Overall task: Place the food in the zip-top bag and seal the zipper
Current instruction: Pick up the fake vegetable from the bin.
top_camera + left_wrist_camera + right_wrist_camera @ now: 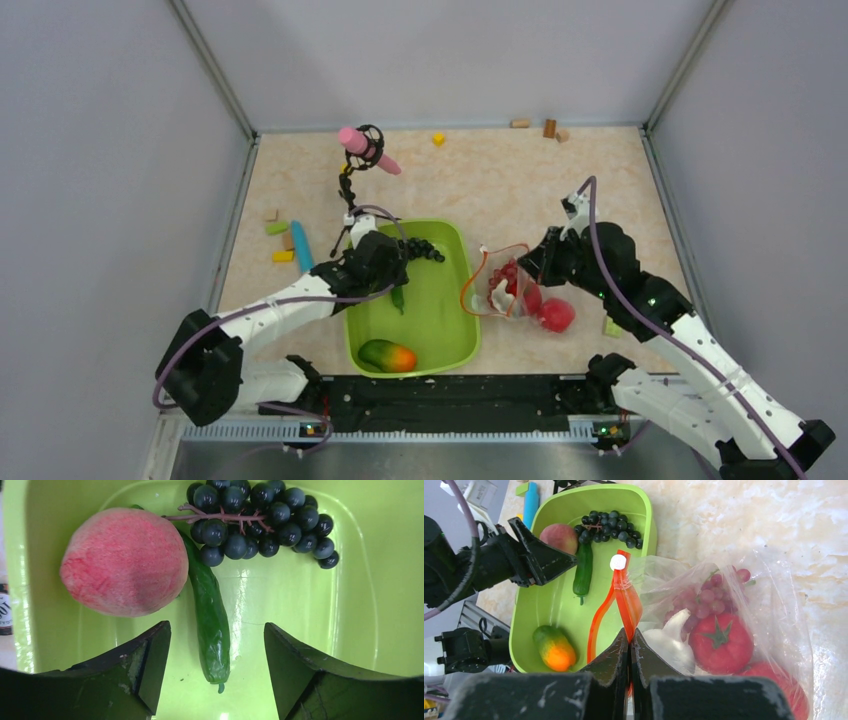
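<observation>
The clear zip-top bag [749,595] lies right of the green tray [440,345] with its mouth open; it also shows in the top view [500,290]. It holds a red tomato [721,642], a white piece [671,642] and reddish grapes [709,597]. My right gripper [630,635] is shut on the orange-red zipper [626,597]. In the tray lie a peach [125,562], dark grapes [260,520], a green cucumber [210,615] and an orange-green piece [388,356]. My left gripper [217,645] is open, low over the cucumber's end, its jaws on either side.
A light-blue stick [301,246] and small coloured blocks [278,228] lie left of the tray. A pink thing in a black holder [365,148] stands at the back. More blocks [548,127] lie by the far wall. Another red fruit [556,315] sits in the bag, at its right end.
</observation>
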Action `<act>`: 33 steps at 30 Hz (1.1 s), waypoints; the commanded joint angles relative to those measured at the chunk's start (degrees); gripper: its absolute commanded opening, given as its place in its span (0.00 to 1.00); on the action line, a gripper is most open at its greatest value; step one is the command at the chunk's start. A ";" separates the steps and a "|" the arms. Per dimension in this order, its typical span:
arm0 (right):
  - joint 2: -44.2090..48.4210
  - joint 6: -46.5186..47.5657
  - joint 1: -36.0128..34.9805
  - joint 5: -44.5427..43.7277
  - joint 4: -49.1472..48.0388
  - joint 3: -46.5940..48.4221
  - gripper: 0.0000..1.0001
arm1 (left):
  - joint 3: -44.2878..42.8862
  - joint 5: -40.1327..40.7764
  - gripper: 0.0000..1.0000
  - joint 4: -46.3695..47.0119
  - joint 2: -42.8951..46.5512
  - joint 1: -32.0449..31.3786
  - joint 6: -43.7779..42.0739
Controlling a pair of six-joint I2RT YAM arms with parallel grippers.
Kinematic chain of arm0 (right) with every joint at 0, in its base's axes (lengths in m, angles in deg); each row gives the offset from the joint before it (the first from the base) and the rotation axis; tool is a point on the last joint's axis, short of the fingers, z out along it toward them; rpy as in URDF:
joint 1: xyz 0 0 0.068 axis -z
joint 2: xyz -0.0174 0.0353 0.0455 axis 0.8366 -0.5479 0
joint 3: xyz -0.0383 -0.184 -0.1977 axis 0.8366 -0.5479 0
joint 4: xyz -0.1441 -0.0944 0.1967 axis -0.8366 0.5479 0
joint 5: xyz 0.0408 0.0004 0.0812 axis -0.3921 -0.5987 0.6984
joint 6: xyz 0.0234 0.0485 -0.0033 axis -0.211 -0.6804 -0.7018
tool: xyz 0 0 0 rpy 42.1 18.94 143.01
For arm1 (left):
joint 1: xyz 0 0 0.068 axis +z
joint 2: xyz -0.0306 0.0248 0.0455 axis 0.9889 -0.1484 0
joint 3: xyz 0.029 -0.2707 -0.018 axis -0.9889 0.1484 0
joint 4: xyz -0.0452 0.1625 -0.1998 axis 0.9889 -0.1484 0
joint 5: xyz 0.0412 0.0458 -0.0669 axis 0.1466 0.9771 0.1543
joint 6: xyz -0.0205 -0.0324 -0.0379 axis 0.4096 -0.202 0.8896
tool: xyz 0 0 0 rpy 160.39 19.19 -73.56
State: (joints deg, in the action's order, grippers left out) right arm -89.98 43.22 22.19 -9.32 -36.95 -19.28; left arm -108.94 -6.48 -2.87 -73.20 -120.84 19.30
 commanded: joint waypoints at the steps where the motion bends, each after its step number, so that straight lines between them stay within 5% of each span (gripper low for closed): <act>1: -0.35 0.90 0.39 -1.21 -2.65 -0.33 0.00 | -0.70 -0.82 0.73 2.83 -3.26 0.43 0.97; 14: -0.45 1.36 0.40 -3.52 -2.58 -0.63 0.00 | -5.03 -2.19 0.50 1.95 -12.98 0.62 0.23; 22: -0.30 1.59 0.35 -3.92 -2.26 -0.65 0.00 | -10.18 -7.27 0.00 -3.19 -17.48 0.40 -1.26; 33: 0.16 1.65 0.41 -2.90 -2.22 -0.51 0.00 | -4.32 -7.74 0.00 -3.66 -0.22 -3.70 -2.32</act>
State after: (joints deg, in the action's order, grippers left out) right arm -90.55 44.24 22.19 -12.14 -37.10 -20.00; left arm -115.32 -13.58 -6.91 -82.19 -123.22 17.96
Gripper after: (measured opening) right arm 0.004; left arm 0.200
